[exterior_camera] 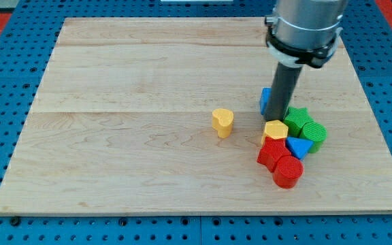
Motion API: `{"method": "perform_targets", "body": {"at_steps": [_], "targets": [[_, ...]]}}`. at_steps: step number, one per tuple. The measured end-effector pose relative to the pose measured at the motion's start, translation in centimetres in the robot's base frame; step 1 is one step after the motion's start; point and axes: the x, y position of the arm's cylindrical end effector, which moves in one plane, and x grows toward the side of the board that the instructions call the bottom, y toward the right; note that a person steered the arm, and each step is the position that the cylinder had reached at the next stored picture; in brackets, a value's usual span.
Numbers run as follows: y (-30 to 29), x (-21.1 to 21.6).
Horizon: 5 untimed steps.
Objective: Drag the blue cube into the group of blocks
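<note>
Behind my tip [275, 120], blue cube [265, 101].

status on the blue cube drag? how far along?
Nearly done. The blue cube sits just above the group at the view's right, mostly hidden behind my rod; whether it touches the yellow block or green star I cannot tell. In hand: my tip sits against the cube's front side, at the group's top edge. Left: a short nudge downward. The yellow heart stands apart.

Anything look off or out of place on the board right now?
Only the yellow heart: it sits alone toward the view's left of the cluster. The blue cube is mostly hidden behind my tip, touching or nearly touching the yellow block. Nothing looks damaged.
</note>
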Motion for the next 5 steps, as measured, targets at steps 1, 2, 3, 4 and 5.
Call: {"method": "perform_targets", "body": {"at_steps": [1, 2, 3, 4, 5], "targets": [[-0.6, -3.2], [-0.6, -8.1], [-0.4, -10.7], [5.6, -9.0], [3.3, -5.6]]}}
